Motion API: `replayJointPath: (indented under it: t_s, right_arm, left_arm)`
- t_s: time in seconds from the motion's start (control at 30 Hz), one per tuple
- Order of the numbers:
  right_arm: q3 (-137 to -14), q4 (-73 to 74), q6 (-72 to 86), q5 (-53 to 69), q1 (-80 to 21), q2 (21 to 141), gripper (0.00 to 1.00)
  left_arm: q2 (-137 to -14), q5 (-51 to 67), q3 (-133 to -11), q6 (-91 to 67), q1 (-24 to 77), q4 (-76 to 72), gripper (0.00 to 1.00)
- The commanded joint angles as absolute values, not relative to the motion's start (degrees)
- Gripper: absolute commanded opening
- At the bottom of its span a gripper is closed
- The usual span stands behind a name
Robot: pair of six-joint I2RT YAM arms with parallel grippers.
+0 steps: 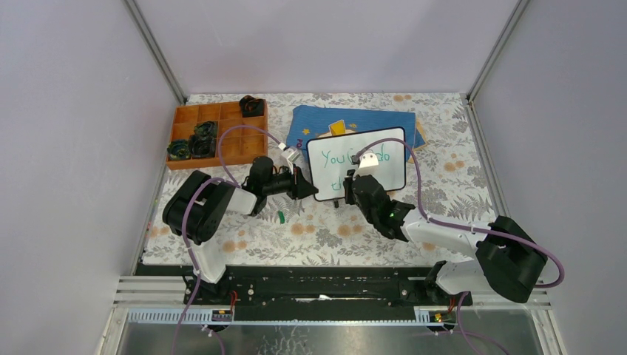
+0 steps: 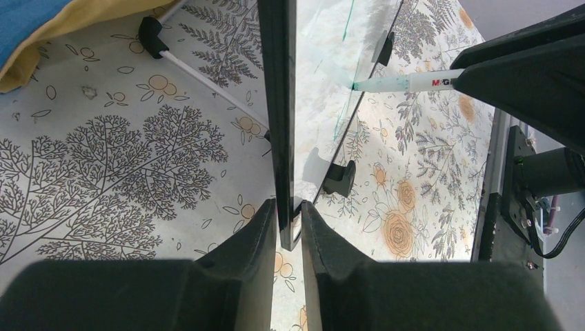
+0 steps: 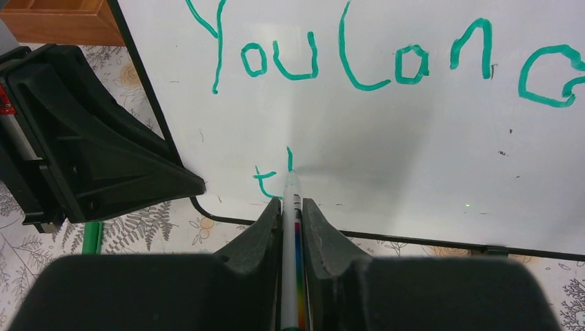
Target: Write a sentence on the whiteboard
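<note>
Glossy black-rimmed whiteboard (image 3: pixel 414 152) stands ahead of the right jaws, long axis sideways, its edge clamped in the left jaws. Right jaws clamp a white marker (image 3: pixel 290 200) pointing forward, partly hiding the green handwritten sentence's (image 3: pixel 365 87) second line.

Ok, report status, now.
Left gripper: jaws shut on whiteboard edge. Right gripper: jaws shut on marker, tip on board, sentence into second line. Nothing blocking.

Bright even light, soft shadows, sheen on whiteboard (image 3: pixel 414 152)
</note>
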State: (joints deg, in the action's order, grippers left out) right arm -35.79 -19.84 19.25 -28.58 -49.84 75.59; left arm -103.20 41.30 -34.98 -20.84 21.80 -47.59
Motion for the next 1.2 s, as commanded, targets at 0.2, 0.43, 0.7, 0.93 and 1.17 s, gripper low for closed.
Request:
replayJointPath:
  t_s: [0.2, 0.43, 0.7, 0.93, 1.17]
  right_arm:
    - [-37.10, -18.87, 18.37, -31.77, -47.46, 74.16, 0.00]
    - [-34.82, -19.08, 18.37, -31.10, -47.28, 72.83, 0.00]
    - [-34.71, -18.79, 18.77, -29.49, -47.23, 73.40, 0.00]
    - [-34.66, -17.47, 19.22, -28.71, -47.21, 74.25, 0.00]
    - [-34.47, -16.48, 19.51, -28.63, -47.21, 73.96, 0.00]
  left_arm:
    - [-103.02, 38.06, -35.84, -18.37, 21.90, -45.52, 0.25]
    - [-102.94, 38.06, -35.80, -18.37, 21.95, -45.49, 0.25]
    - [-103.17, 38.20, -35.83, -18.45, 22.06, -45.45, 0.25]
    - [-103.03, 38.14, -35.85, -18.45, 22.02, -45.48, 0.25]
    - [-103.06, 38.23, -35.78, -18.46, 22.06, -45.60, 0.25]
